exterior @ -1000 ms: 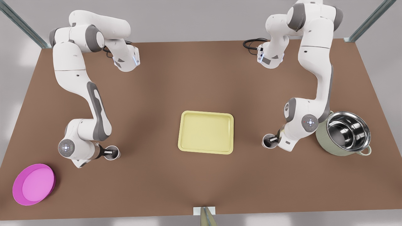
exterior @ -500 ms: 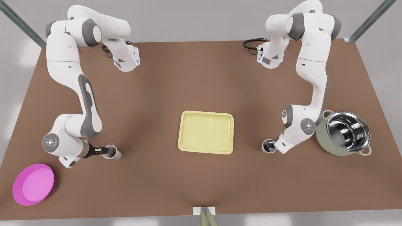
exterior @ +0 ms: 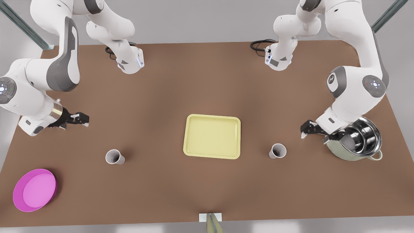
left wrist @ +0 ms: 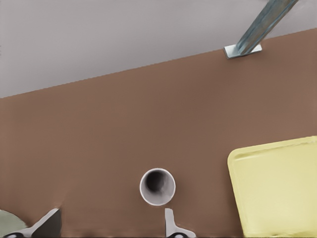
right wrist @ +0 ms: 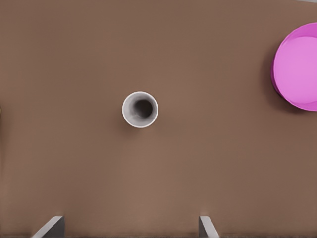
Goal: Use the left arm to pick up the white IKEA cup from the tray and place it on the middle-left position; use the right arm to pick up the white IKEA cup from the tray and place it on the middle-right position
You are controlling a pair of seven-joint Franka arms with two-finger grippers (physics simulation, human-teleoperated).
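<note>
Front view: tray (exterior: 212,136) is sitting mid-table with left-arm cup (exterior: 277,151) standing on the front view's right, right-arm cup (exterior: 114,157) on its left, left gripper (exterior: 305,129) hovering by the pot (exterior: 355,139), right gripper (exterior: 82,119) hovering far-left; left wrist view: left gripper (left wrist: 109,228) is gaping wide above left-arm cup (left wrist: 157,186) beside the tray (left wrist: 277,188); right wrist view: right gripper (right wrist: 129,230) is gaping wide, right-arm cup (right wrist: 140,109) standing apart from the pink bowl (right wrist: 297,69).

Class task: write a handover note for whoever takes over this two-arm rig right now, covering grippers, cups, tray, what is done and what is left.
Left gripper: open, holding nothing, beside the steel pot.
Right gripper: open, holding nothing, at the front view's left.
Tray: holds no cups.
Pot-side cup and bowl-side cup: upright on the table, either side of the tray.
Done: both placements.
Left: apparently nothing but parking the arms.
</note>
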